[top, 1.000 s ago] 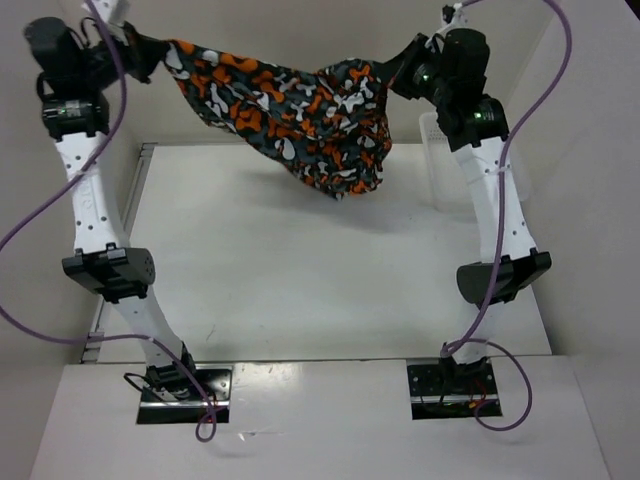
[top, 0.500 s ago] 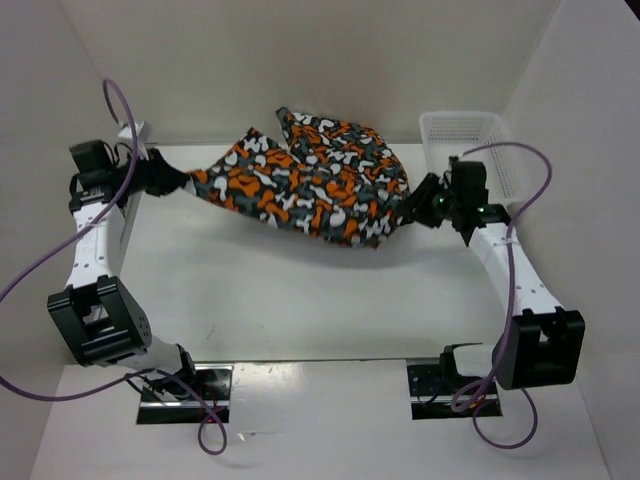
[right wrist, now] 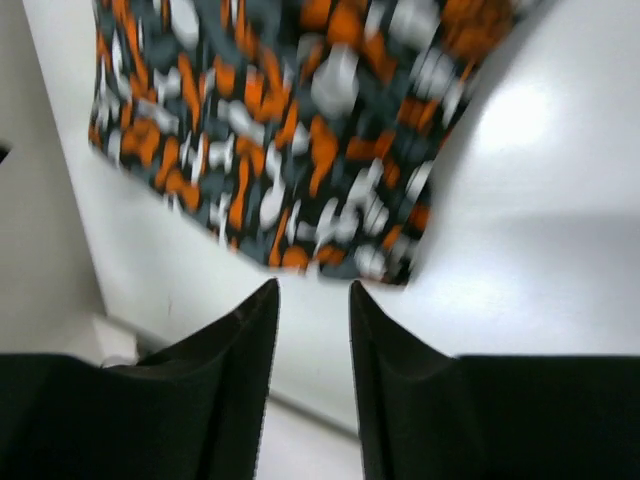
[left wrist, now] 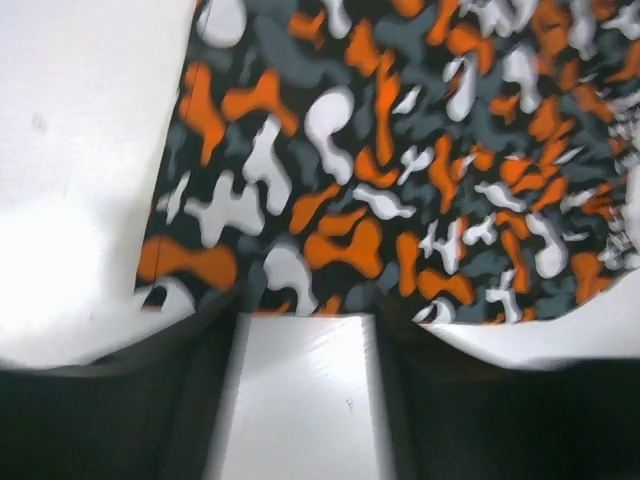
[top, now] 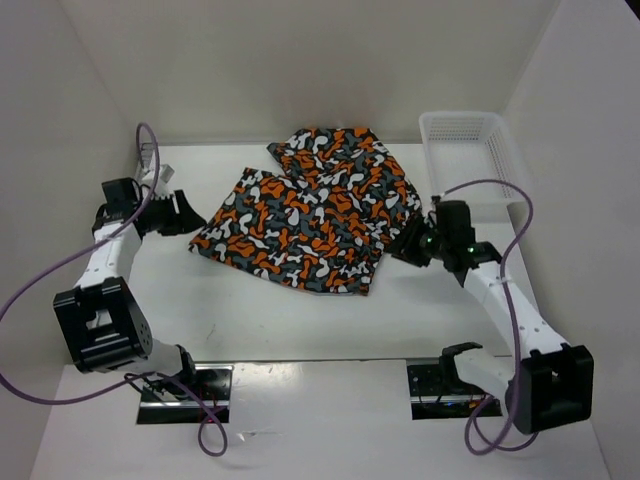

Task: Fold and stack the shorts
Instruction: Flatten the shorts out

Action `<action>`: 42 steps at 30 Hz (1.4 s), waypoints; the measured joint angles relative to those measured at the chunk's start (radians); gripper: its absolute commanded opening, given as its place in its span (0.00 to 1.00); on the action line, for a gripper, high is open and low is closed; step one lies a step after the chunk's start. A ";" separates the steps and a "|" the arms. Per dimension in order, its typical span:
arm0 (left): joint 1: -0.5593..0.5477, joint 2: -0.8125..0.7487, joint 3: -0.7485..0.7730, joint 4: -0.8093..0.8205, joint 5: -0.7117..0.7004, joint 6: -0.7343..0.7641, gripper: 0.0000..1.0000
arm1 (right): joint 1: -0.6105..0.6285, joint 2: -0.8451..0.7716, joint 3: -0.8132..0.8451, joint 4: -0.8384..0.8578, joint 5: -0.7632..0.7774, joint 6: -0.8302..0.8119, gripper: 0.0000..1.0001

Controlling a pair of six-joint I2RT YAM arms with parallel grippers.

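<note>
The shorts (top: 310, 215), camouflage in orange, grey, black and white, lie spread flat on the white table (top: 250, 300). My left gripper (top: 192, 213) sits low at their left edge, open. In the left wrist view only bare table shows between the fingers of the left gripper (left wrist: 305, 320), and the shorts (left wrist: 400, 150) begin right at the fingertips. My right gripper (top: 398, 246) is at the shorts' right edge, also open. In the right wrist view the right gripper (right wrist: 313, 290) holds nothing, and the shorts (right wrist: 280, 130) lie just beyond its tips.
A white mesh basket (top: 470, 128) stands at the back right of the table, behind the right arm. White walls close in the left, back and right sides. Purple cables loop beside both arms.
Both arms came down from holding the shorts stretched in the air. The shorts now lie on the table. Both grippers have opened and let go of the fabric.
</note>
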 measured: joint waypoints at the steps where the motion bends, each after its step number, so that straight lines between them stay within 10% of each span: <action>1: 0.005 -0.016 -0.043 0.018 -0.019 0.001 0.86 | 0.043 -0.026 -0.036 0.006 0.001 0.027 0.51; 6: 0.010 -0.035 -0.214 0.018 -0.104 -0.002 0.92 | 0.219 -0.082 -0.190 0.043 -0.003 0.189 0.76; 13: 0.020 0.002 -0.286 0.076 -0.178 -0.002 0.80 | 0.227 -0.078 -0.278 0.148 0.003 0.304 0.75; 18: 0.023 0.148 -0.262 0.171 -0.156 -0.011 0.43 | 0.232 0.010 -0.330 0.242 0.000 0.353 0.73; 20: 0.023 0.173 -0.244 0.200 -0.167 -0.008 0.12 | 0.232 0.049 -0.332 0.262 0.003 0.364 0.73; 23: 0.023 0.190 -0.220 0.204 -0.176 -0.003 0.00 | 0.233 0.091 -0.332 0.307 0.013 0.368 0.68; 29: 0.013 0.191 -0.173 0.209 -0.174 -0.003 0.00 | 0.253 0.250 -0.327 0.421 0.047 0.386 0.48; 33: 0.003 0.191 -0.172 0.205 -0.174 -0.003 0.00 | 0.285 0.309 -0.305 0.450 0.085 0.396 0.09; 36: -0.003 0.187 -0.170 0.185 -0.175 -0.003 0.00 | 0.288 0.314 -0.299 0.447 0.121 0.396 0.00; 37: -0.003 0.180 -0.170 0.171 -0.177 -0.003 0.05 | 0.288 0.310 -0.298 0.441 0.137 0.396 0.00; 40: -0.003 0.105 -0.171 0.126 -0.195 0.002 0.62 | 0.288 0.262 -0.295 0.395 0.191 0.389 0.02; 41: -0.003 0.071 -0.171 0.116 -0.199 0.004 0.81 | 0.288 0.233 -0.294 0.375 0.210 0.386 0.13; 42: -0.003 0.033 -0.171 0.108 -0.200 0.000 0.85 | 0.288 0.199 -0.290 0.349 0.232 0.381 0.49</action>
